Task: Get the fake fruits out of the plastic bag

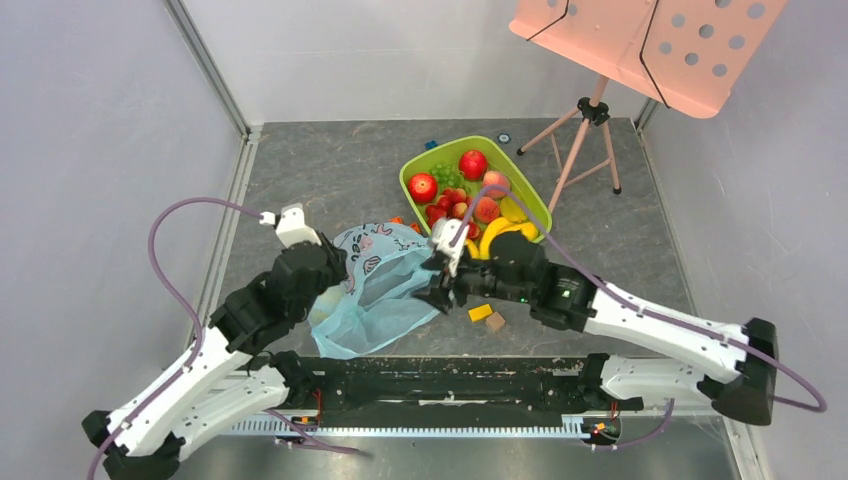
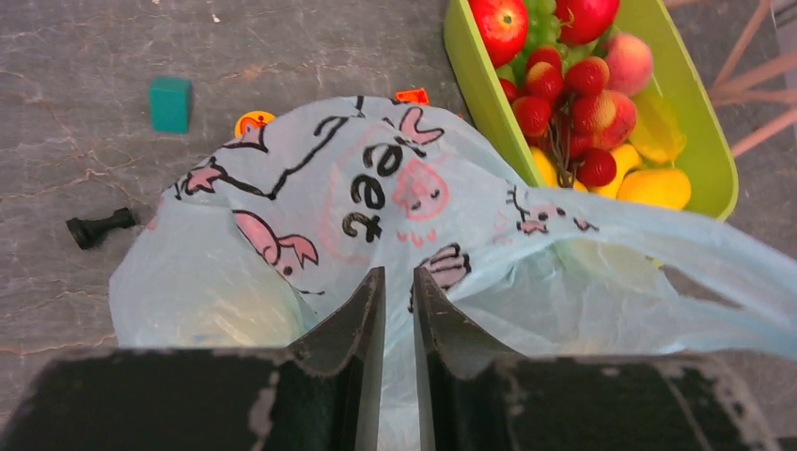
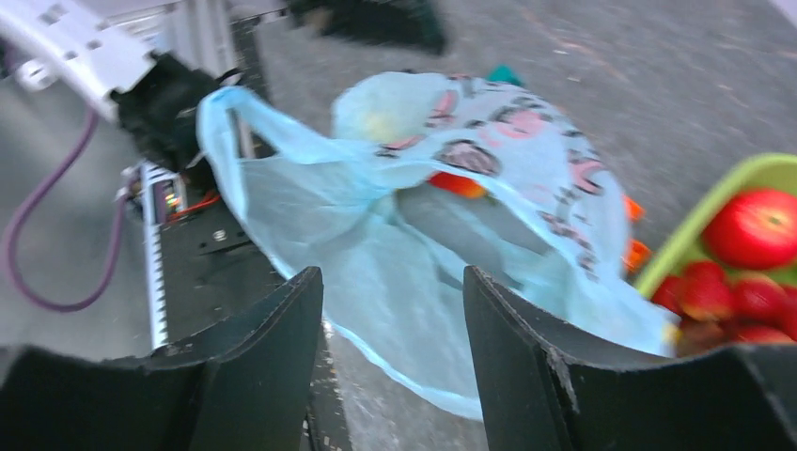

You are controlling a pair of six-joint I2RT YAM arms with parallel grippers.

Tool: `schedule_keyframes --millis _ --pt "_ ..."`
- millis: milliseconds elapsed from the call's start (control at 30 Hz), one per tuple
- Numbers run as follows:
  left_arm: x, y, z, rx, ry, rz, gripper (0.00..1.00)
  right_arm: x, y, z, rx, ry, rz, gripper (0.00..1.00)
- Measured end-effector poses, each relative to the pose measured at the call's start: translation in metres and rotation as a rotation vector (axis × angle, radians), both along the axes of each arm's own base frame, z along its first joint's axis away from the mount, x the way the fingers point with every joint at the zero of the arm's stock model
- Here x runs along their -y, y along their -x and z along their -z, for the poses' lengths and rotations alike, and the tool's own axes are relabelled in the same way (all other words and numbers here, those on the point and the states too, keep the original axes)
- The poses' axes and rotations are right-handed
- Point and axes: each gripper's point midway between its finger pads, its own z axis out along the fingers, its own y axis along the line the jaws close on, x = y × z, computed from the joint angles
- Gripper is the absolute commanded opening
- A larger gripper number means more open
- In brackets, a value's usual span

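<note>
The light-blue plastic bag (image 1: pixel 385 290) with pink cartoon prints lies between my two arms. My left gripper (image 1: pixel 338 278) is nearly shut and empty above the bag's left side; in the left wrist view thin film (image 2: pixel 376 188) shows beyond the narrow gap of the gripper (image 2: pixel 398 277). A pale yellow shape (image 2: pixel 211 310) shows through the film, and an orange-red piece (image 3: pixel 458 183) sits in the bag's mouth (image 3: pixel 310 197). My right gripper (image 3: pixel 390 277) is open at the bag's right side (image 1: pixel 440 288), its fingers in the air, clear of the bag. Fake fruits (image 1: pixel 472 165), red and yellow, fill the green tray (image 1: pixel 404 180).
A pink music stand (image 1: pixel 650 45) on a tripod stands at the back right. A yellow block (image 1: pixel 481 313) and a brown block (image 1: pixel 495 322) lie under the right arm. A teal block (image 2: pixel 170 103), a black piece (image 2: pixel 99 227) and orange bits (image 2: pixel 252 122) lie behind the bag.
</note>
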Motion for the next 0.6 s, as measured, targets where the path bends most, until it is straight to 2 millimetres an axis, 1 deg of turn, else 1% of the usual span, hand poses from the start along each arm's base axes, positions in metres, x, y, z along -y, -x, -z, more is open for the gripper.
schedule_keyframes --millis 33,100,167,200,233,333,400,500,600 --pt "-0.004 -0.005 -0.004 -0.001 0.001 -0.017 0.22 -0.010 0.010 0.005 0.003 0.012 -0.048 0.57" --pt "-0.011 -0.016 -0.004 -0.014 0.008 -0.050 0.21 -0.024 0.020 0.016 0.002 0.033 -0.105 0.55" --pt "-0.020 -0.027 0.003 -0.048 0.010 -0.090 0.19 -0.039 0.025 0.037 -0.003 0.071 -0.150 0.53" --pt "-0.025 -0.033 0.009 -0.067 0.020 -0.111 0.17 -0.043 0.024 0.047 -0.008 0.087 -0.158 0.52" --pt "-0.030 -0.037 0.015 -0.083 0.029 -0.129 0.16 -0.047 0.023 0.059 -0.009 0.103 -0.161 0.51" --pt "-0.046 -0.048 0.045 -0.159 0.042 -0.191 0.12 -0.052 0.017 0.094 -0.025 0.165 -0.159 0.48" --pt "-0.051 -0.052 0.062 -0.204 0.044 -0.208 0.09 -0.056 0.011 0.115 -0.036 0.206 -0.154 0.46" --pt "-0.044 -0.058 0.087 -0.266 0.050 -0.188 0.07 -0.060 0.000 0.141 -0.053 0.252 -0.138 0.44" --pt "-0.038 -0.064 0.107 -0.313 0.043 -0.176 0.07 -0.060 -0.018 0.154 -0.070 0.256 -0.111 0.45"
